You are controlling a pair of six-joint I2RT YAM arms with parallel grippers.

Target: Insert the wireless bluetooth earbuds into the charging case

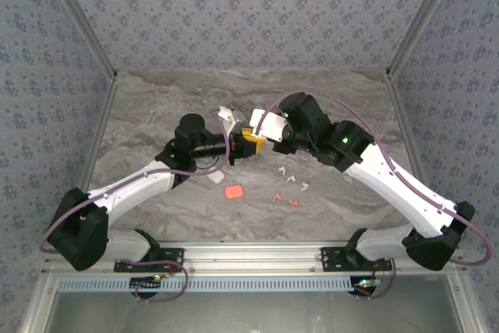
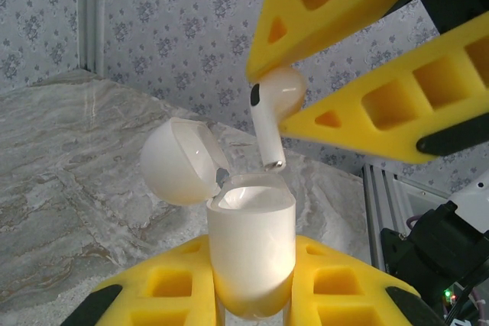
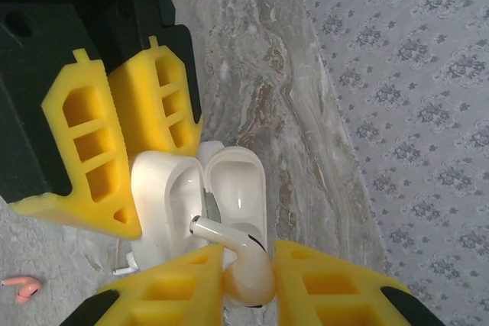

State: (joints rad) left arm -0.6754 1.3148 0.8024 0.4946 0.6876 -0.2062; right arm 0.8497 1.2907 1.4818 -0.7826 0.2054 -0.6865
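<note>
Just above left hand [image 2: 256, 292], clamped on open charging case [image 2: 252, 227]: holding white earbud [image 2: 268, 133] in right hand [image 2: 280, 97]; insertion pending: align, lower straight.

I am wearing white shells along my left arm [image 1: 140, 185] and right arm [image 1: 390, 177], with black housings bulging at the joints and chunky black bases [image 1: 78, 232]. Lilac cables [image 1: 323, 93] are running from each wrist back to its base. Small green lights [image 1: 344, 139] are glowing on the right arm. My left end effector [image 2: 252, 295] and right end effector [image 3: 248, 280] are carrying yellow fingers [image 2: 344, 288] with cut-out pockets, on black mounts.
</note>
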